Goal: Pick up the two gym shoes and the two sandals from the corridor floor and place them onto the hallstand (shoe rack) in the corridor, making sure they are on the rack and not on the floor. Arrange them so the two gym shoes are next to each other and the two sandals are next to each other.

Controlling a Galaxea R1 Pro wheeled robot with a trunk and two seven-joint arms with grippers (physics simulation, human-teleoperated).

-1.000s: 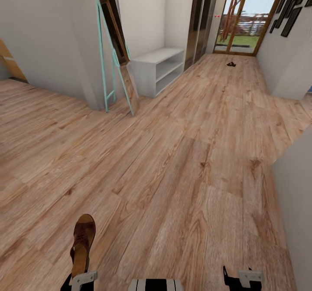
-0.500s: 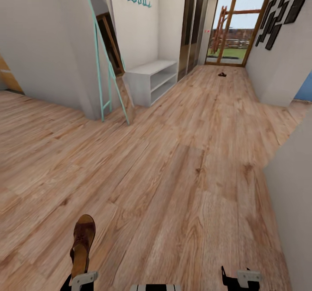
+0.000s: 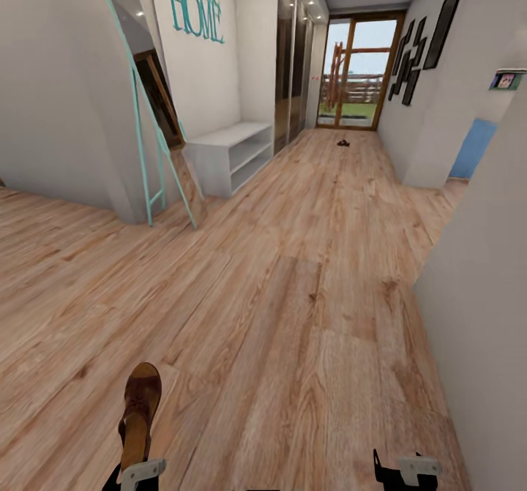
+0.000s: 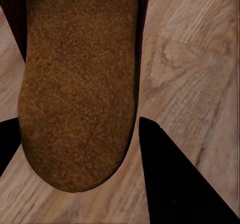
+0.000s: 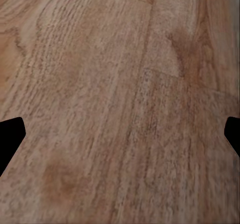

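Now camera tilted up; left hand (image 3: 137, 469) still grips sandal (image 3: 139, 410).

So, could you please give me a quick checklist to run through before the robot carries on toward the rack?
1. Sandal held in the left gripper, between its fingers: ok.
2. Right gripper free for another shoe, fingers wide apart over bare floor: ok.
3. Hallstand in sight ahead on the left, top and shelf slots look free: ok.
4. Corridor floor between robot and hallstand free of obstacles: ok.
5. Second dark item far down the corridor near the glass door; probably the other sandal, too small to confirm: cannot tell.
6. Location of gym shoes: cannot tell.
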